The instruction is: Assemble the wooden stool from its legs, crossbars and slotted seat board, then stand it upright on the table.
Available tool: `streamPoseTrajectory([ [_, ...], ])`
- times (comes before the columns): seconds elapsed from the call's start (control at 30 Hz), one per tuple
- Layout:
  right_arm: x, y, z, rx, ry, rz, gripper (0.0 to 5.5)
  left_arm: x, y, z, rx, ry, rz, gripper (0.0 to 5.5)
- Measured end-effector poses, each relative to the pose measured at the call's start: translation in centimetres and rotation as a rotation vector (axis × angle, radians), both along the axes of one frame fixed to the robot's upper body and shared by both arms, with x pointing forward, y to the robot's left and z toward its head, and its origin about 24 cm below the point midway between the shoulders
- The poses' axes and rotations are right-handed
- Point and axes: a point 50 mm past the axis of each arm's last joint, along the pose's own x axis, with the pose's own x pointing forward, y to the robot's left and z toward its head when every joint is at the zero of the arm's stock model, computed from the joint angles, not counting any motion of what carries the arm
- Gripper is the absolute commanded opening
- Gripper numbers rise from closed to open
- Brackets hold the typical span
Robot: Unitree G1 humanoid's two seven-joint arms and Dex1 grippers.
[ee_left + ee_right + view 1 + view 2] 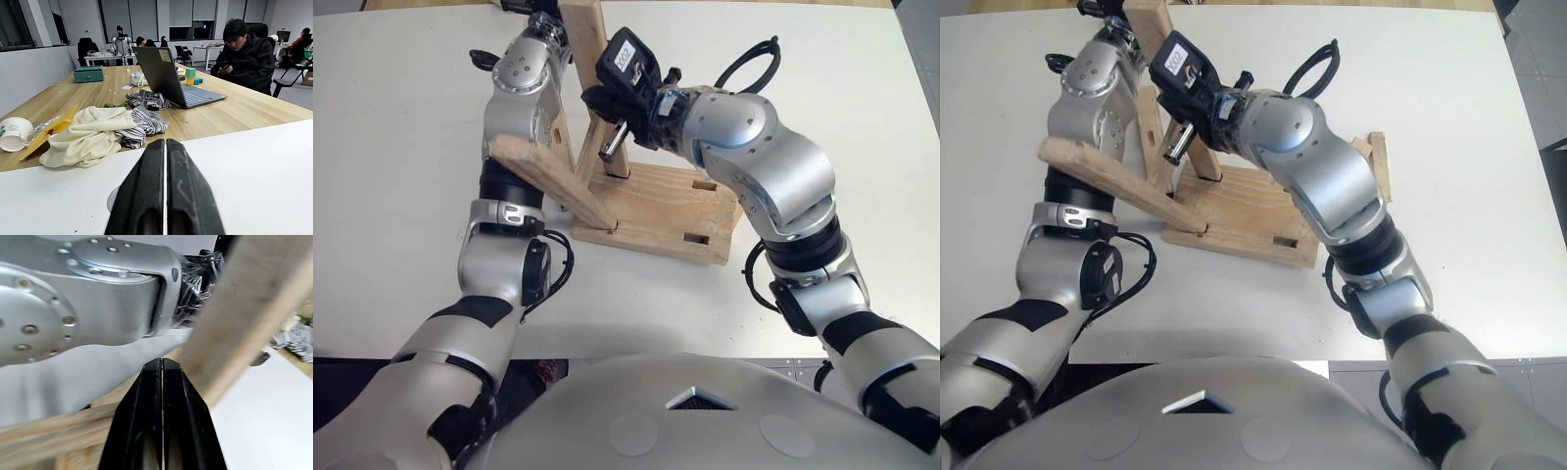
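Observation:
The slotted seat board (pixel 658 217) lies flat on the white table (pixel 401 147). Two wooden legs stand in it: one rises steeply toward the far side (pixel 591 49), the other leans out to the left front (pixel 544 179). Another wooden piece (pixel 1377 164) lies right of the board, partly behind my right arm. My right gripper (pixel 596 99) is shut with nothing in it, and sits between the two legs. The steep leg (pixel 249 313) passes right beside its fingers (pixel 146 421). My left gripper (pixel 166 196) is shut and empty, high at the far edge behind the legs (pixel 530 10).
My left forearm (pixel 521 88) crosses close along the leaning leg. Beyond the white table stands a wooden table with a laptop (pixel 168 78), heaped clothes (pixel 98 129) and a tipped cup (pixel 13 133). A round hole (pixel 112 198) is set in the white table.

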Motion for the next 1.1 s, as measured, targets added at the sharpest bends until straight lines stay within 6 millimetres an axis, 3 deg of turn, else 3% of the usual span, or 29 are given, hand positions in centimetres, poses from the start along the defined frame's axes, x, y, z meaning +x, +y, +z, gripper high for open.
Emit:
streamPoseTrajectory([
  [0.13,0.5,-1.9,0.6,-0.003,-0.029,-0.032,0.0,0.1,0.9,0.9,-0.041,-0.082,-0.004,0.01],
  [0.27,1.5,-7.1,1.3,-0.035,-0.061,-0.155,0.0,-0.9,3.4,3.2,-0.126,-0.192,-0.038,0.01],
  [0.37,1.4,-11.0,1.1,-0.099,-0.031,-0.205,0.0,-3.6,5.5,3.7,-0.116,-0.121,-0.24,0.01],
  [0.47,0.3,-13.0,-1.6,-0.244,0.059,-0.168,0.0,-7.1,7.2,3.5,-0.003,0.016,-0.452,0.01],
  [0.6,-0.6,-13.1,-4.8,-0.328,0.134,-0.124,0.0,-11.0,8.6,3.7,0.112,0.174,-0.676,0.01],
  [0.67,-0.4,-14.0,-6.2,-0.384,0.15,-0.15,0.0,-13.0,9.0,1.7,0.136,0.336,-0.772,0.01],
  [0.77,-0.1,-14.7,-7.2,-0.445,0.141,-0.162,0.0,-15.3,8.3,0.3,0.111,0.459,-0.894,0.01],
  [0.97,0.2,-15.5,-9.5,-0.54,0.141,-0.138,0.0,-17.0,6.2,-2.8,0.126,0.622,-1.021,0.01],
  [1.1,0.2,-15.3,-9.9,-0.553,0.158,-0.097,0.0,-17.5,4.8,-4.2,0.135,0.652,-1.071,0.01],
])
